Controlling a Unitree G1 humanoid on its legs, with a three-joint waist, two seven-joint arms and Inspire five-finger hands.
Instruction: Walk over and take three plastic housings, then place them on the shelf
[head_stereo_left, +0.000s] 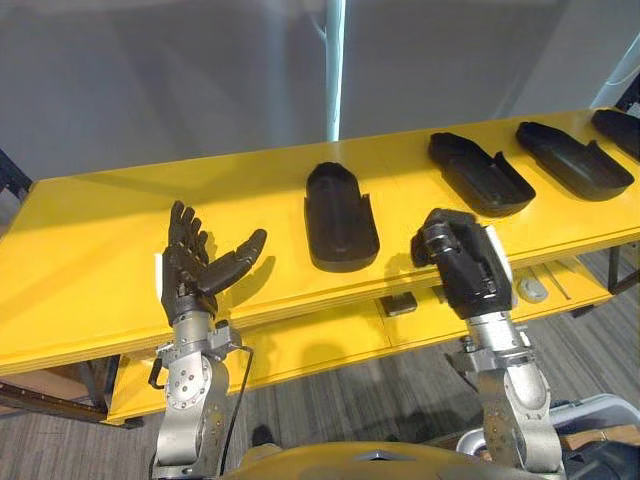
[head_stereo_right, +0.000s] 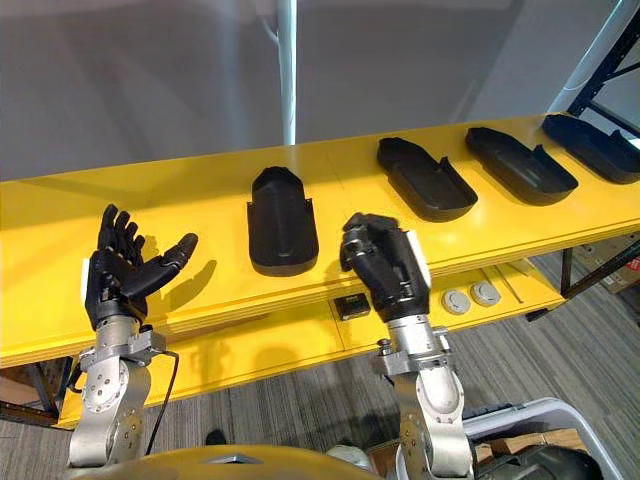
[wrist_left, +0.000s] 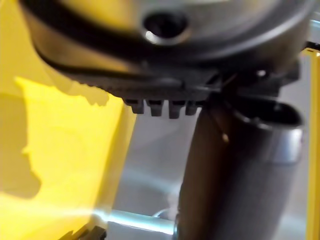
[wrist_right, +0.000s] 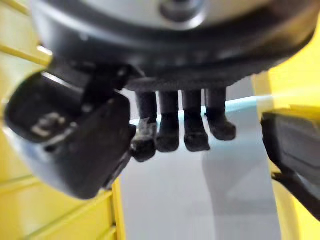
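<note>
Several black plastic housings lie in a row on the yellow top shelf: one in the middle, one right of it, another farther right. My left hand is raised over the shelf's front left part, palm inward, fingers straight and spread, holding nothing; its thumb stands out bare. My right hand hovers at the shelf's front edge, just right of the middle housing, with its fingers curled round nothing. A housing's edge lies beside it.
A lower yellow shelf carries a small black box and two round grey parts. A metal post rises behind the shelf. A pale bin stands on the floor at the lower right.
</note>
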